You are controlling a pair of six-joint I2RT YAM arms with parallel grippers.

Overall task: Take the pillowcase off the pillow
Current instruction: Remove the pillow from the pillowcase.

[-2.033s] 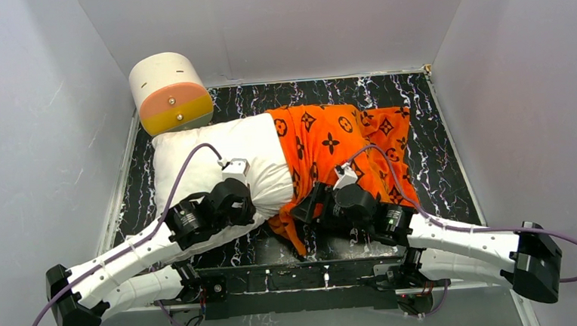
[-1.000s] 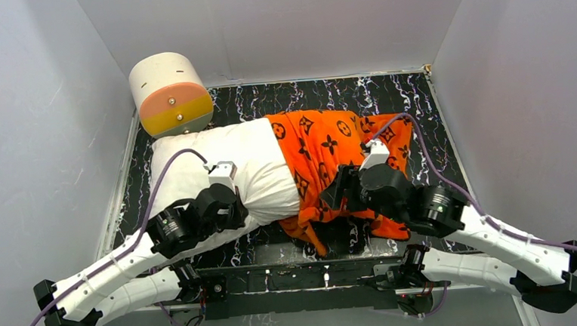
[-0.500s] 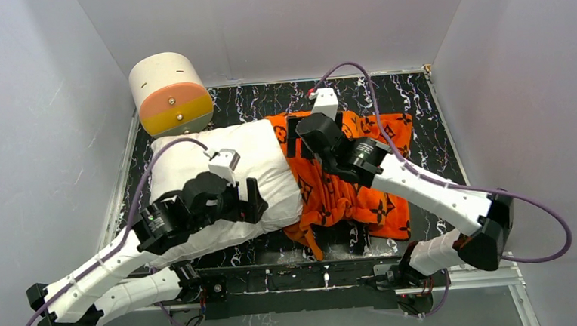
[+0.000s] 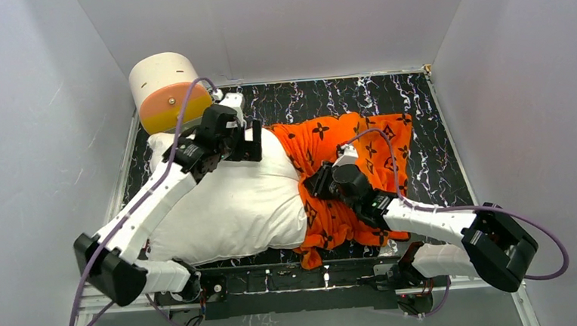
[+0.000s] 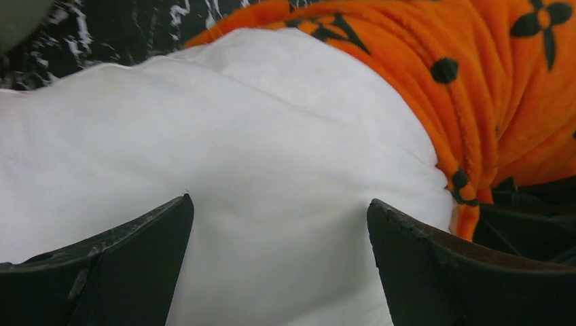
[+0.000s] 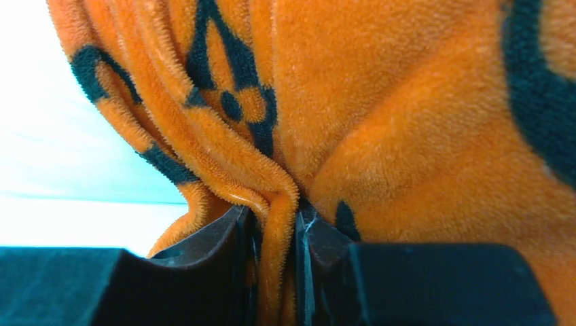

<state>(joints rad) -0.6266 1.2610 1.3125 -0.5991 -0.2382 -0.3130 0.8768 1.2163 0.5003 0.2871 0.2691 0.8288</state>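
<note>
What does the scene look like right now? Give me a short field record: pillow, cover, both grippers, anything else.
pillow: large plain white cushion, mostly bare, lying on the black marbled floor
pillowcase: bright orange plush cover with black motifs, bunched over the pillow's end nearer the right arm
left gripper: open, jaws wide over bare pillow, holding nothing
right gripper: shut on a pillowcase fold
other: cream-and-orange cylinder in the far left corner

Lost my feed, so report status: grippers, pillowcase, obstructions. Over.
Left gripper open above bare pillow. Right gripper shut on pillowcase fold. Pillowcase covers pillow's right end only. Cream-and-orange cylinder beside far-left corner.
</note>
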